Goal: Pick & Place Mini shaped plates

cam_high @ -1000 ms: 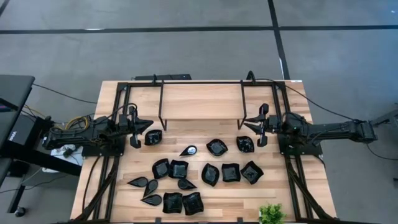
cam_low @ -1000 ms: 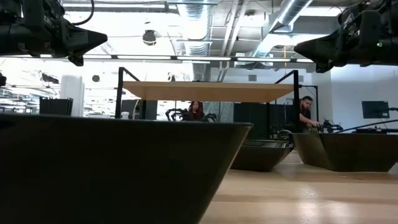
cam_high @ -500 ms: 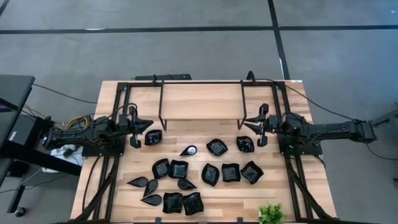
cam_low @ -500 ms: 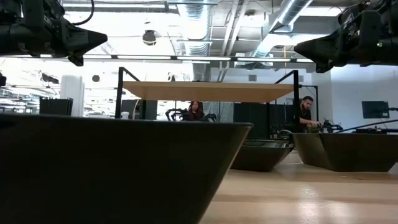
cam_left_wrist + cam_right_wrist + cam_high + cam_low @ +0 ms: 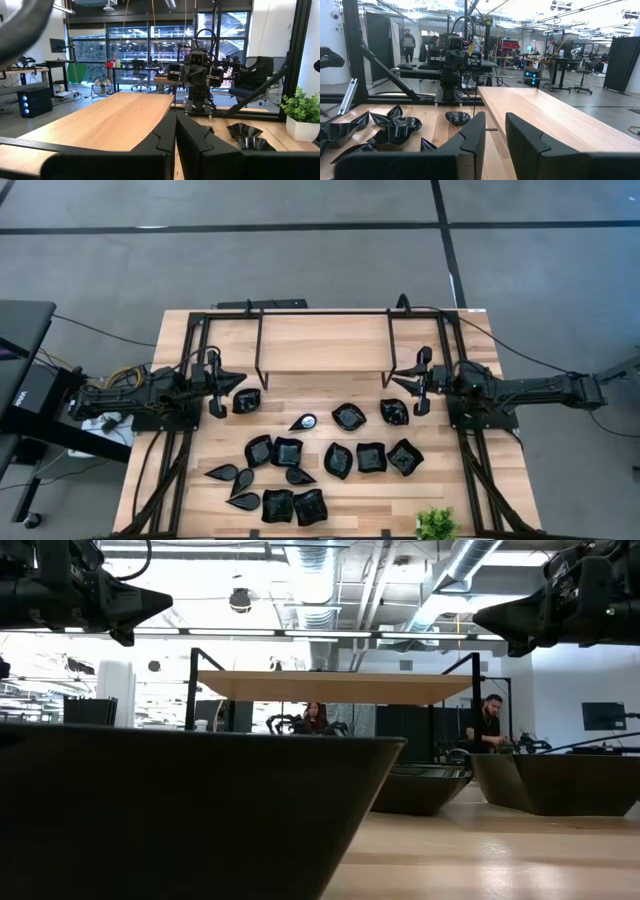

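Note:
Several mini shaped plates (image 5: 300,452), glossy black and square, wavy-round or teardrop in outline, rest flat on the wooden table between the arms. One wavy plate (image 5: 246,401) lies just below my left gripper (image 5: 238,381), which hovers shut at the table's left side. Another plate (image 5: 394,412) lies near my right gripper (image 5: 390,383), which hovers at the right side with a narrow gap between its fingers. The right wrist view shows plates (image 5: 400,127) on the table ahead of the right gripper (image 5: 495,131). In the low view a plate's wall (image 5: 190,810) fills the foreground.
A raised wooden shelf (image 5: 325,343) on a black frame spans the table's far half. A small green plant (image 5: 437,523) stands at the near right corner. Black frame rails (image 5: 188,370) run along both sides. People (image 5: 490,720) are in the room behind.

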`<move>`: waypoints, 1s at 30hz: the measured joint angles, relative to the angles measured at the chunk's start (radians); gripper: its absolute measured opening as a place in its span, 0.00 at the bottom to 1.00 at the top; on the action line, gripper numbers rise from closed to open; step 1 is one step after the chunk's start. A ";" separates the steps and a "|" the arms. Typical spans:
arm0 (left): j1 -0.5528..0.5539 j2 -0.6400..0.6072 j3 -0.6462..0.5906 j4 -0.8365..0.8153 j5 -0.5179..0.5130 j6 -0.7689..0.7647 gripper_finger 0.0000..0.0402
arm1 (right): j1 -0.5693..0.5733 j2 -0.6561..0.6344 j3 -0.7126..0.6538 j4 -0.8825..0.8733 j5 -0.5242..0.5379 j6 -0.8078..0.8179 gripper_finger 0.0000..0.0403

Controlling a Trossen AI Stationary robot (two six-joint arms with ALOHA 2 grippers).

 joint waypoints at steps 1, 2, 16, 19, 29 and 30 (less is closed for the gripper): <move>0.000 0.000 0.000 0.000 0.000 0.000 0.03 | 0.000 0.000 0.000 0.000 0.000 0.000 0.17; 0.000 0.000 0.000 0.000 0.000 0.000 0.03 | 0.000 0.000 0.000 0.000 0.000 0.000 0.17; 0.000 0.000 0.000 0.000 0.000 0.000 0.03 | 0.000 0.000 0.000 0.000 0.000 0.000 0.17; 0.000 0.000 0.000 0.000 0.000 0.000 0.03 | 0.000 0.000 0.000 0.000 0.000 0.000 0.17; 0.000 0.000 0.000 0.000 0.000 0.000 0.03 | 0.000 0.000 0.000 0.000 0.000 0.000 0.17; 0.000 0.000 0.000 0.000 0.000 0.000 0.03 | 0.000 0.000 0.000 0.000 0.000 0.000 0.17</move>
